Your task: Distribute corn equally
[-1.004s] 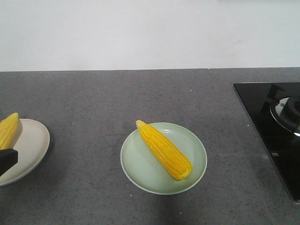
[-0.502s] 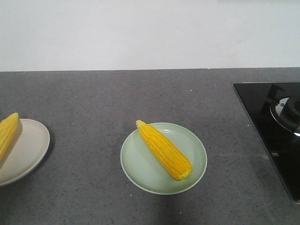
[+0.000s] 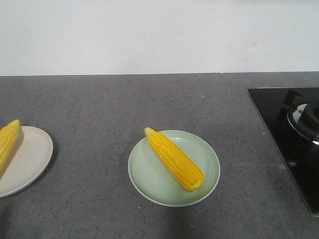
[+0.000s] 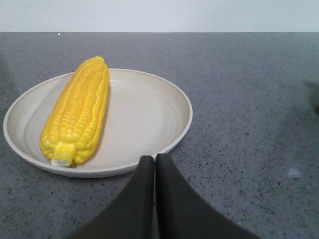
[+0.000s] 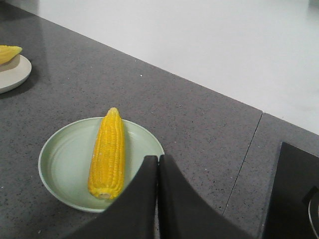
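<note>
I see one bright yellow husked corn cob lying diagonally on the pale green round plate mid-desk, and a second yellow cob along the left side of the cream round plate at the left edge. A black glass cooktop sits to the right on the speckled grey stone desk. My left tool and right tool each have fingers pressed together, gripping nothing, and hang just short of their plates' near rims.
</note>
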Motion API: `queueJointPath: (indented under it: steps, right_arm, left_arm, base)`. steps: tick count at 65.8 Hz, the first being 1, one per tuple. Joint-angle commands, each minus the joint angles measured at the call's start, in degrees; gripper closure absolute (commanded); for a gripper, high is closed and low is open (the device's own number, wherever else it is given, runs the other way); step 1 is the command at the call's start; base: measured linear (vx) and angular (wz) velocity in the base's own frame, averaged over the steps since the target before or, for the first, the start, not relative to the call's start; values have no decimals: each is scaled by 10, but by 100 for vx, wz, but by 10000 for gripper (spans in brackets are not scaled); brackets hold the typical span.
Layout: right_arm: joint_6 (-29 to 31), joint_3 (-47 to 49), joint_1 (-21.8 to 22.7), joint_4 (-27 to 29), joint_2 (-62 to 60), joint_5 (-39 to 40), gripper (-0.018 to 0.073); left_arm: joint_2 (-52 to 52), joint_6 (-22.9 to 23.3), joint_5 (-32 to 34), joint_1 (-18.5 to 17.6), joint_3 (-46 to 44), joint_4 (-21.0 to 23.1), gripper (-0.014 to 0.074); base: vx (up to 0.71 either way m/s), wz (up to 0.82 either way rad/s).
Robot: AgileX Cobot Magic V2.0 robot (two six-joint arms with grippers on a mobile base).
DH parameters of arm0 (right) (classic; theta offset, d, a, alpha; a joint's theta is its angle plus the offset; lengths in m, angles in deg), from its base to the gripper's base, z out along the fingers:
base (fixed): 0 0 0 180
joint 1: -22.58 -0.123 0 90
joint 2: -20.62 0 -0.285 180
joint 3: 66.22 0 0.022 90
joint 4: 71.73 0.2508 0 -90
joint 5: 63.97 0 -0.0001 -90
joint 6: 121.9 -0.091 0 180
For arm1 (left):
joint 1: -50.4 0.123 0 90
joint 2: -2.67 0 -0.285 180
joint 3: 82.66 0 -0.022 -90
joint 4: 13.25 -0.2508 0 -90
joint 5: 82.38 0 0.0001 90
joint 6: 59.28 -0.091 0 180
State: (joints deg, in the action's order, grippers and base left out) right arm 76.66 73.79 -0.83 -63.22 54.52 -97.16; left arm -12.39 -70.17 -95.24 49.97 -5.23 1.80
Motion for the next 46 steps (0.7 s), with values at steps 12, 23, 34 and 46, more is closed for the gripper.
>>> queueJointPath:
  steps: [12,23,34,46]
  right_arm:
    - [1,15,4,0,3,46,566]
    - [1,15,4,0,3,45,566]
    - [1,15,4,0,3,46,566]
    - [1,15,4,0,3,46,566]
  left_arm:
    - [93,5,43,0,22,-32,603]
    - [89,5,54,2,22,-43,603]
    - [89,5,105,2,22,-45,603]
    - [89,6,134,2,22,-54,603]
  base:
    - [0,0]
    - [0,0]
    - [0,0]
    - [0,0]
